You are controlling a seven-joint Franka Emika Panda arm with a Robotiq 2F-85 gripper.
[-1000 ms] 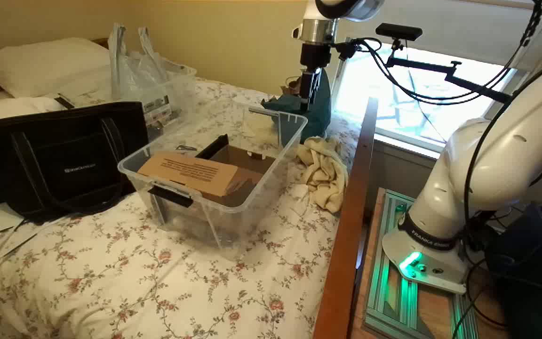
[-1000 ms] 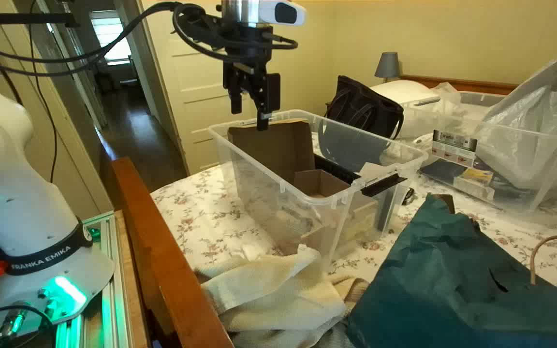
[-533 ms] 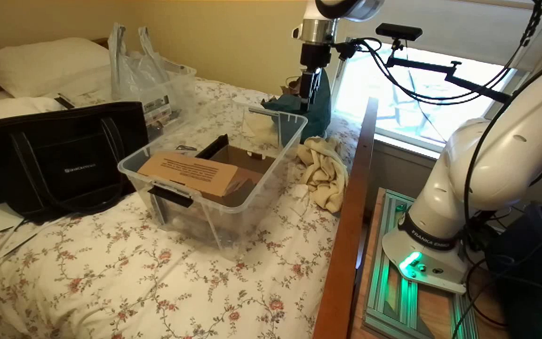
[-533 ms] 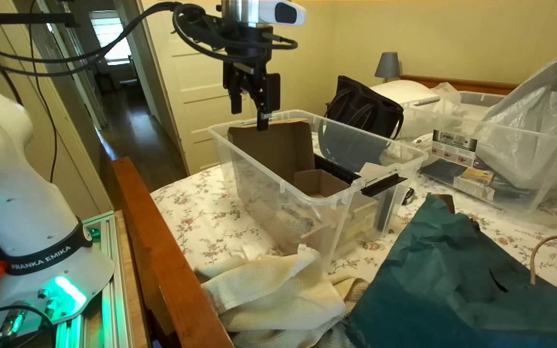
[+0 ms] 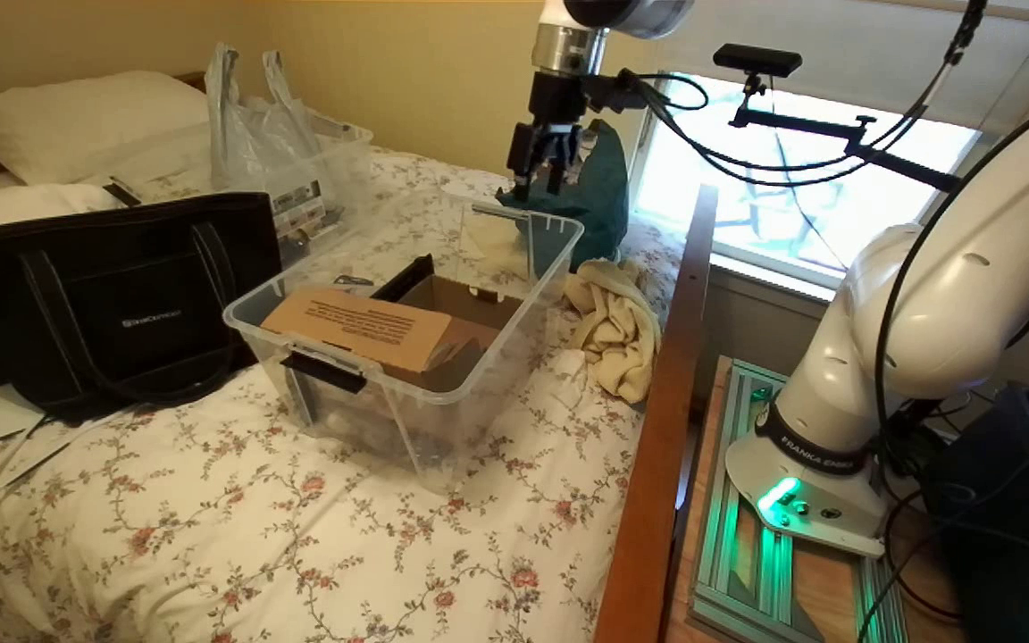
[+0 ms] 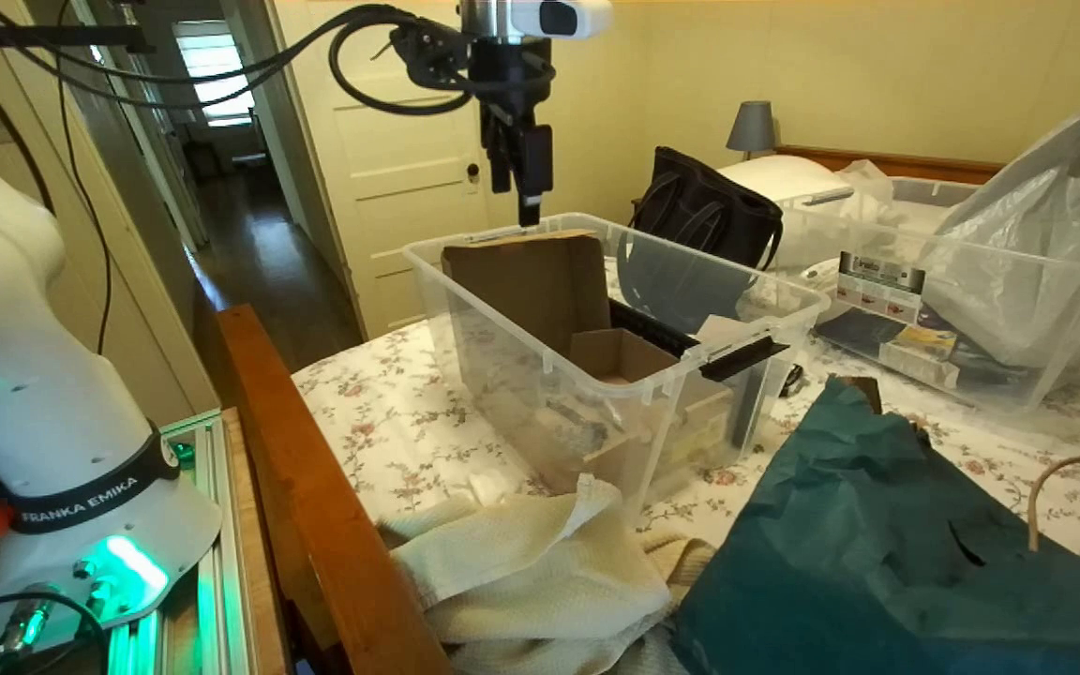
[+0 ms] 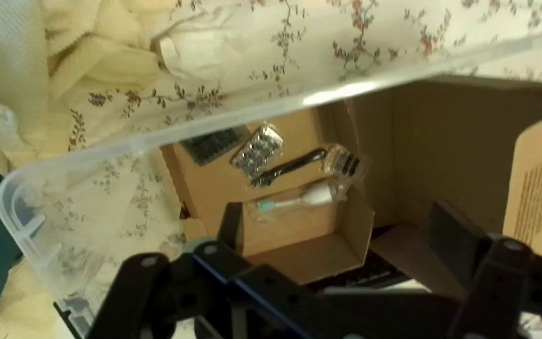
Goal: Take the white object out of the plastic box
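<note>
Floral bed [image 5: 372, 554]: runs under and all around the plastic box [image 5: 452, 396].
Door [image 6: 409, 187]: beyond the plastic box, in an exterior view only.
Robot arm [image 5: 934, 295]: rooted past the wooden rail [image 5: 662, 429], well apart from the plastic box; it arches over, its wrist end hanging nearly straight down above the plastic box.
Plastic box: upright, open on top; both exterior views give me its outside, the wrist view its inside and part of the rim.
Black bag [image 5: 112, 290]: beside the plastic box, shown by the exterior views alone.
Teal bag [image 6: 887, 544]: near the plastic box; the wrist view catches just a sliver.
Cream cloth [image 6: 549, 572]: just beside the plastic box, in all three views.
Cardboard box [image 5: 358, 326]: inside the plastic box, its raised flap covering part of the inside.
Gripper [image 5: 539, 186]: above the plastic box, fingers spread well apart; the wrist view shows the gap plainly.
White object [image 7: 318, 194]: inside the plastic box, over the cardboard box's brown panels, slim, tipped pale teal, apparently in clear wrap; I find it only in the wrist view.
</note>
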